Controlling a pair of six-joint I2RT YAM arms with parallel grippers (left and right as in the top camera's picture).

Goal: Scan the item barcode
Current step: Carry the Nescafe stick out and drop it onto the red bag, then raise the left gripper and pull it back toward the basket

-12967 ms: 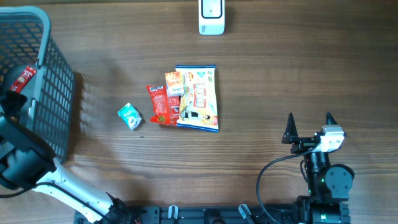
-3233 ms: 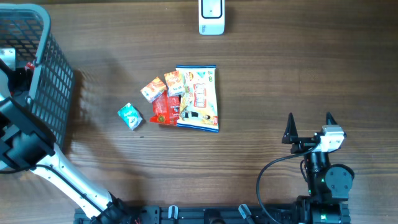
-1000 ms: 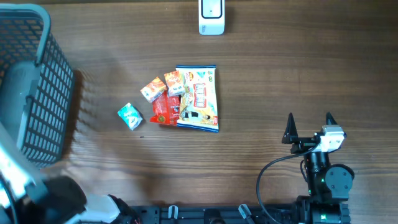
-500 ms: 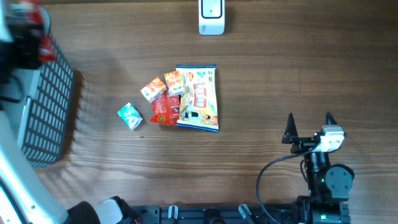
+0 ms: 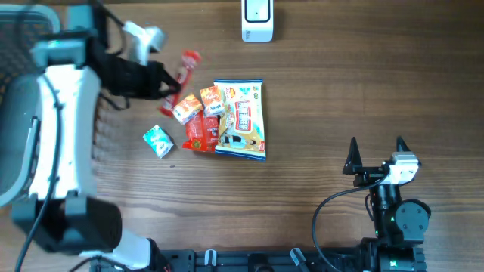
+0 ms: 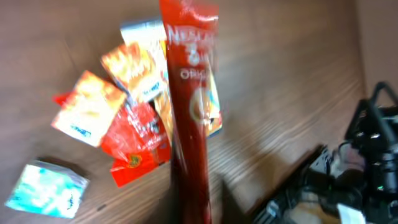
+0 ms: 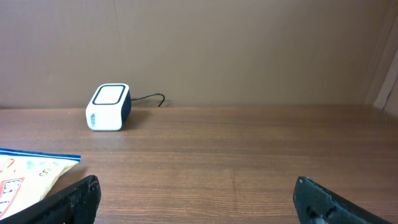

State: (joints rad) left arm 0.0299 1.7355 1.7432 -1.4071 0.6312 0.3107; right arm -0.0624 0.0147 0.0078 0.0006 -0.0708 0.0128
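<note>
A long red stick packet (image 5: 184, 69) hangs in the air just left of the pile, sticking out of my left gripper (image 5: 165, 89). In the left wrist view the packet (image 6: 189, 112) runs up from the jaws (image 6: 193, 214), blurred, above the pile. Blur hides whether the fingers still press on it. The white scanner (image 5: 257, 20) stands at the far edge, also in the right wrist view (image 7: 108, 107). My right gripper (image 5: 376, 151) rests open at the near right, with nothing between its fingers (image 7: 199, 202).
The pile holds a large white snack bag (image 5: 240, 119), two orange packets (image 5: 186, 109), a red pouch (image 5: 200, 134) and a teal box (image 5: 158, 141). A grey wire basket (image 5: 13, 162) stands at the left edge, partly behind my left arm.
My left arm has swung right from over the basket, carrying the red stick packet to just above the pile. The right arm has not moved.
</note>
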